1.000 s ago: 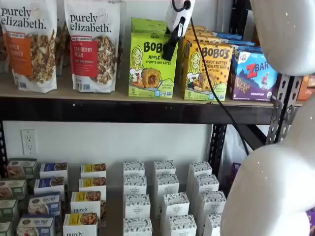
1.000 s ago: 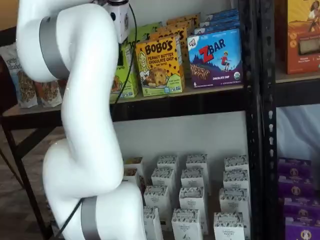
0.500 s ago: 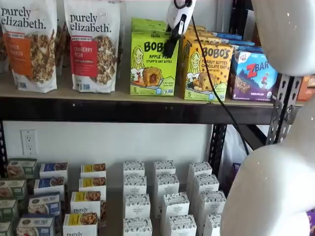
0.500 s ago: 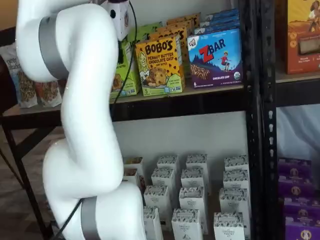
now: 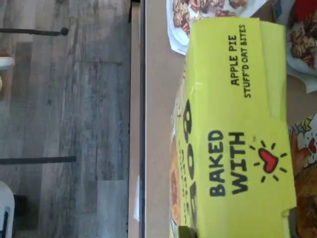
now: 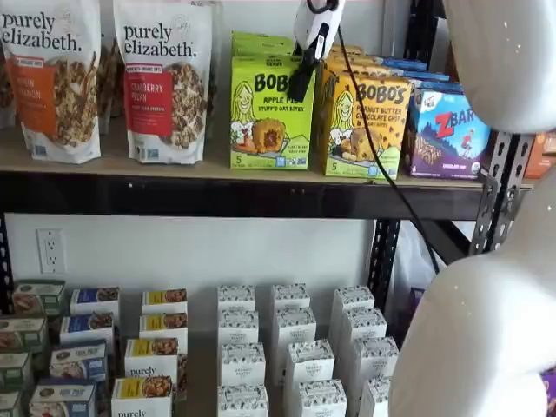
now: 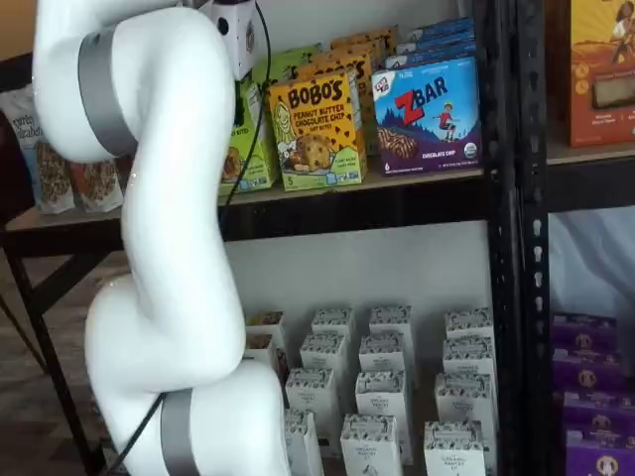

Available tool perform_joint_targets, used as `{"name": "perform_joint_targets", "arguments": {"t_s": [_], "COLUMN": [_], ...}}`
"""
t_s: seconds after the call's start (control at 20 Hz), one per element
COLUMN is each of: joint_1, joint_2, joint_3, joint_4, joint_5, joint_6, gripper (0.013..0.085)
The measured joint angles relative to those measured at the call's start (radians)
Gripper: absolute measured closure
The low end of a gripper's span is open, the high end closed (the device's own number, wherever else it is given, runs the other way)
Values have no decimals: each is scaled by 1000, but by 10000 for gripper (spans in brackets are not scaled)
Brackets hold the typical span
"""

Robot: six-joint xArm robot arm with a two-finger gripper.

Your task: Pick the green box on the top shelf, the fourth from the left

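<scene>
The wrist camera looks straight down, very close, onto the lid of the green box [image 5: 237, 134] and the floor beside the top shelf [image 5: 153, 124]. Two fixed cameras face the shelves from the front, one square-on and one slanted, and both shelf views share that top shelf [image 6: 217, 195] [image 7: 377, 203] and its boxes.

Green box [image 6: 271, 113]: bright lime green, black letters, red heart on top flap [image 5: 268, 161]. Neighbour box [image 6: 365, 126]: yellow-orange. Zbar box [image 6: 448, 132]: blue, red letters. Top shelf [image 6: 208, 167]: tan board, black front beam. Gripper [image 6: 301, 82]: white body, black fingers.
</scene>
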Motion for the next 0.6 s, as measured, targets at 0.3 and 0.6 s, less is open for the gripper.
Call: {"name": "perform_joint_targets", "arguments": {"t_s": [0.3,0.6], "joint_1": [-7,-16], "joint_2": [15,18], "joint_3": [-38,-75], "joint_4": [16,29], "joint_5": [62,125], "joint_6": [1,1], "gripper": [770,770]}}
